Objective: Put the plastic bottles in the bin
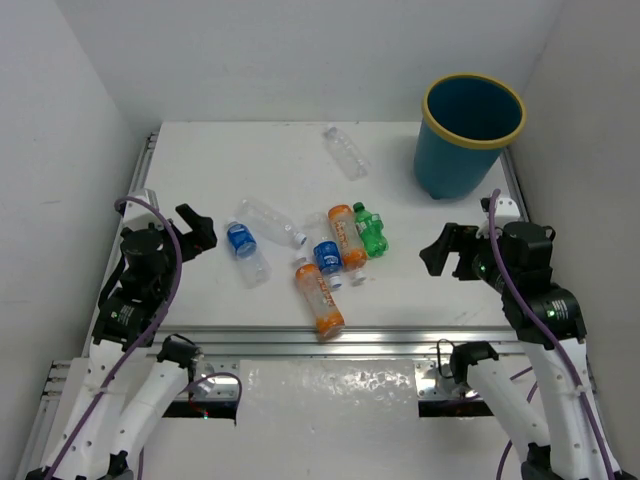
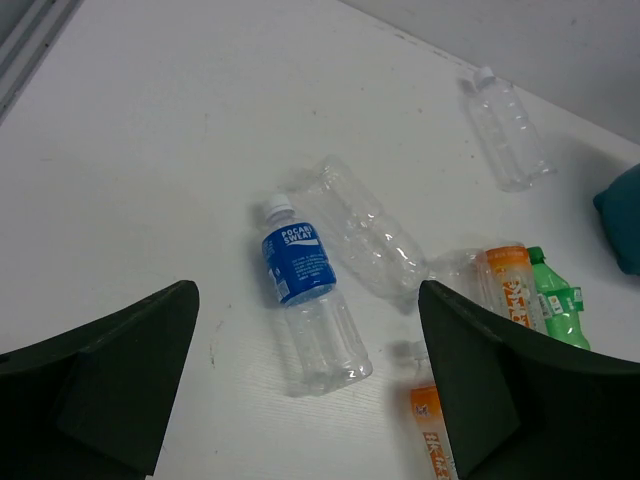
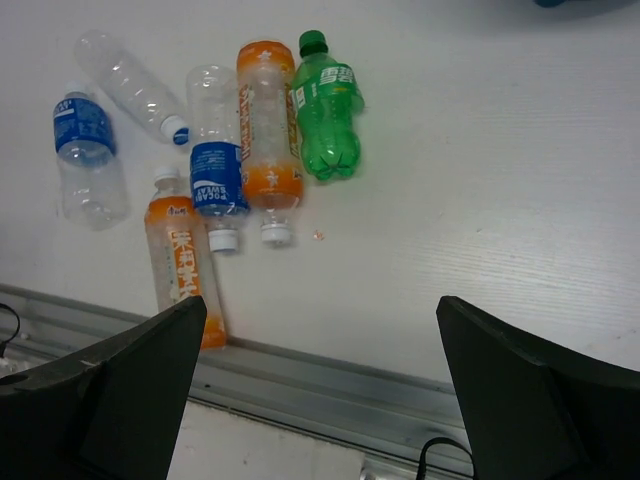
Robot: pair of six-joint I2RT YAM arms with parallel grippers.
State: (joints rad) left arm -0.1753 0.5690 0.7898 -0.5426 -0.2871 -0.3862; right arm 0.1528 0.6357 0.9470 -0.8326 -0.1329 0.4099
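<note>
Several plastic bottles lie on the white table. A clear one (image 1: 346,152) lies far back, alone. Another clear one (image 1: 270,220) and a blue-labelled one (image 1: 246,252) lie left of centre. A second blue-labelled bottle (image 1: 328,262), an orange one (image 1: 347,237) and a green one (image 1: 371,229) lie side by side, with another orange bottle (image 1: 318,297) at the front edge. The teal bin (image 1: 470,135) with a yellow rim stands at the back right. My left gripper (image 1: 200,230) hovers open left of the bottles, nearest the blue-labelled one (image 2: 305,300). My right gripper (image 1: 445,250) hangs open, right of the green bottle (image 3: 327,105).
A metal rail (image 1: 320,340) runs along the table's near edge, just under the front orange bottle (image 3: 180,255). White walls close in on the left, back and right. A corner of the bin (image 2: 622,220) shows at the right edge of the left wrist view.
</note>
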